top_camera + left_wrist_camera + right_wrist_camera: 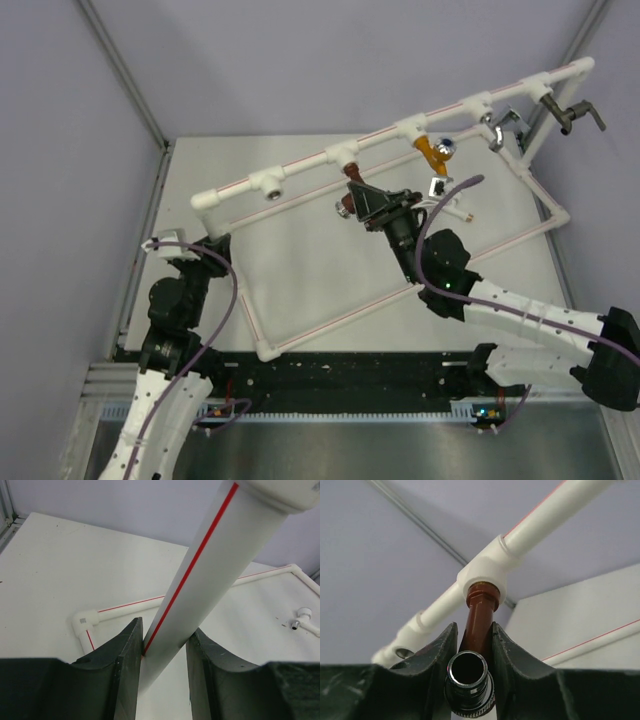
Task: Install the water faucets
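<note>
Right gripper (472, 630) pinches the reddish-brown faucet (479, 617) across its body, both fingers pressed against it. The faucet's upper end sits in the mouth of a tee socket (482, 577) on the top rail of the white pipe frame (300, 172). Its silver tip (468, 680) points back toward the wrist camera, open bore visible. How deep the thread sits in the socket cannot be told. Left gripper (165, 642) is clamped on a sloping red-striped pipe of the same frame, near the frame's left end, fingers (127, 655) touching the pipe on both sides. White faucet (306, 619) lies loose on the table (300, 260), inside the frame's base rectangle, held by neither gripper. Further right along the top rail, a yellow faucet (432, 150), a silver faucet (505, 125) and a dark faucet (578, 115) hang at their sockets.
</note>
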